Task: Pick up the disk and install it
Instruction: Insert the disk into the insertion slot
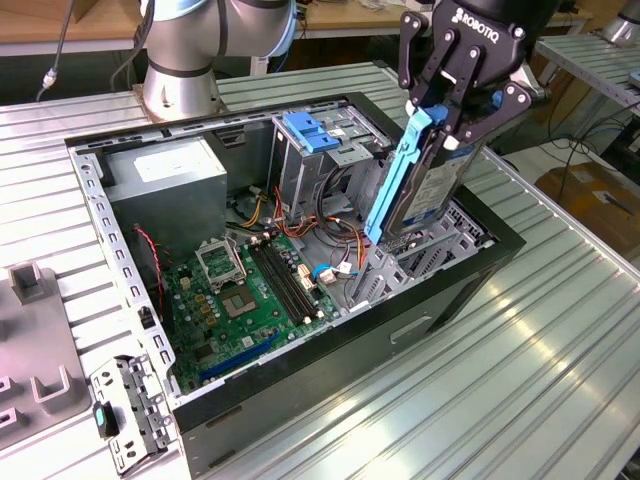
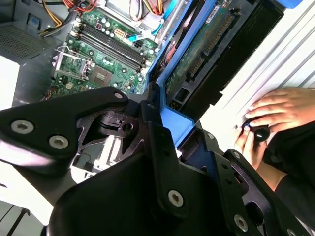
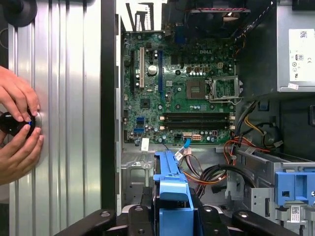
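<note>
disk (image 1: 420,185) — on edge, lower end inside case (image 1: 300,392) | tool (image 1: 455,125) clamped on it

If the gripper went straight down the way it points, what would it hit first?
Probably the metal bay right under the disk that the gripper grips. Depth is unclear, so the nearby cables might come first.

The ribbed metal table (image 1: 520,380) bears an open computer case (image 1: 330,370), a metal bracket (image 1: 130,415) and a grey tray (image 1: 30,340).
</note>
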Controlling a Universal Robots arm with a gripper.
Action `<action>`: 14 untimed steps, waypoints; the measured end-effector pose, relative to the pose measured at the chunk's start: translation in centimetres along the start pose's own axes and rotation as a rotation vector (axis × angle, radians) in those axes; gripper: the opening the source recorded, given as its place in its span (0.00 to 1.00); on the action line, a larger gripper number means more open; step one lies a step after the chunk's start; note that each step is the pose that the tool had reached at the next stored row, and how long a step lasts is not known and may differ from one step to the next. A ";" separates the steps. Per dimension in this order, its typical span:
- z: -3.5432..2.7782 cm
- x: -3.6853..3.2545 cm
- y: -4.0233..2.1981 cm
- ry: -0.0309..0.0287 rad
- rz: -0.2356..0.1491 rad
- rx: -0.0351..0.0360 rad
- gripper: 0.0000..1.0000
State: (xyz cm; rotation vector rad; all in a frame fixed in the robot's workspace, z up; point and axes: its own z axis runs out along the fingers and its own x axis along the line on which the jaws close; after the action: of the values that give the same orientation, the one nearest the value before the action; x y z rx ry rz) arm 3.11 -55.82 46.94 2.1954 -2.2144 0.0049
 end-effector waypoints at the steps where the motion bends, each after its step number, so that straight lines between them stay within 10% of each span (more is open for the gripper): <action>1: 0.09 0.24 -0.12 0.0001 0.000 0.0000 0.37; 14: 0.61 0.71 -1.38 0.0000 0.000 0.0000 0.37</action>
State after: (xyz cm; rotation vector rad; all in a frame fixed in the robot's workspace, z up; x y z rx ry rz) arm 4.48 -56.55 46.32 2.1953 -2.2144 0.0049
